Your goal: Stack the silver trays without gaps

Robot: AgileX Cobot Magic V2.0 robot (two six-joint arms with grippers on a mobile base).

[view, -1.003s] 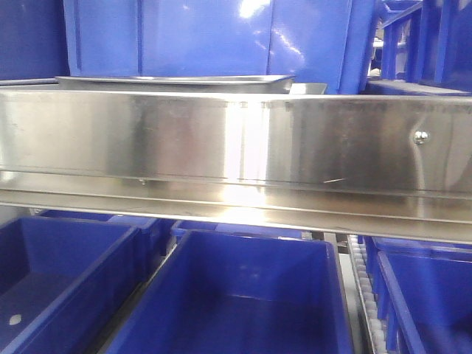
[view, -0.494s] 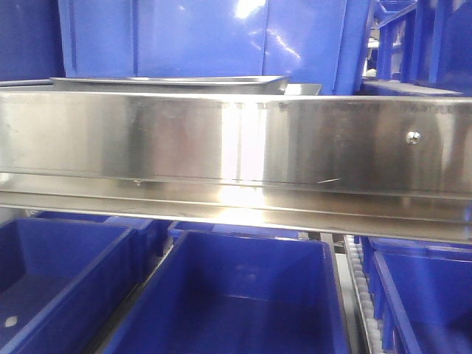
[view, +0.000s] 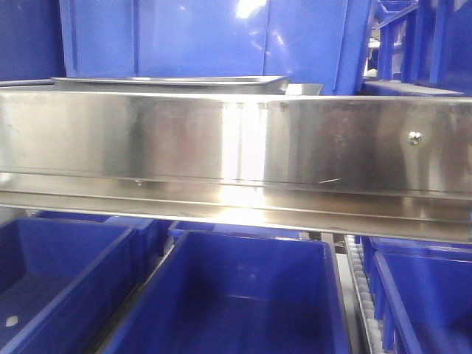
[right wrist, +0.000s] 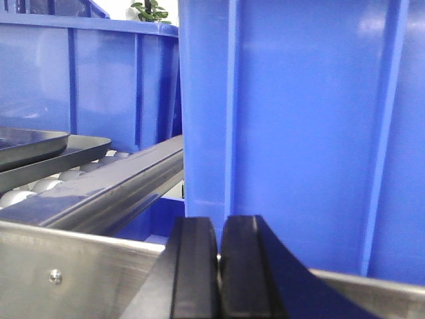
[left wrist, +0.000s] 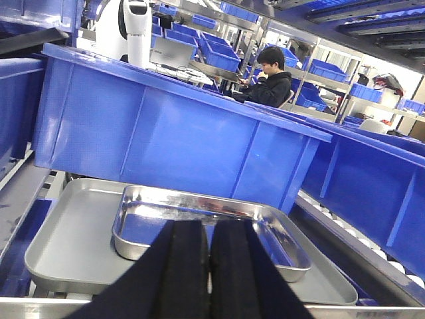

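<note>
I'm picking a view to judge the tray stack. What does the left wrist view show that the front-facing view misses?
Only the left wrist view shows the stack from above: a small shiny tray sitting inside a larger grey tray, plus the shut left end effector and a seated person. Only the front-facing view shows the steel shelf rail hiding most of the trays, and the lower blue bins. Both show the blue bin behind the trays.

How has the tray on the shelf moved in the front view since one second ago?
Hardly. The tray sits slightly further left in the picture, but the rail's screw shifted likewise, so probably the camera moved.
</note>
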